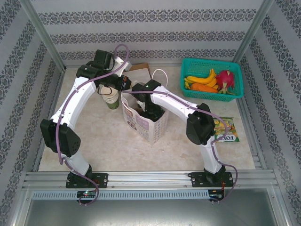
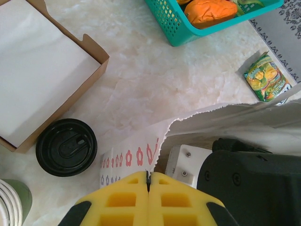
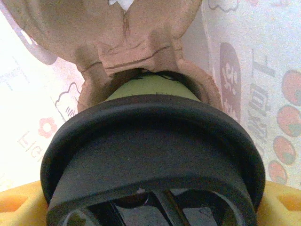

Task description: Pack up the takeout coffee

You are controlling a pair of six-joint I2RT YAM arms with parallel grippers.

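Marble table [image 1: 108, 141] | takeout coffee [image 3: 150, 136] held in right gripper [image 3: 149, 205], inside bag [image 1: 141, 123]

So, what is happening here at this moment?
The right gripper is inside the white printed paper bag, holding an olive-green paper cup with a round black plastic lid at a brown pulp cup carrier. The left gripper pinches the bag's rim. A second black-lidded cup stands on the table.

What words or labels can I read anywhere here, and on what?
"LOV": on the snack packet; the remaining letters are too small to read.
Paper bag: printed characters among cartoon pictures, seen sideways and blurred, so not readable.
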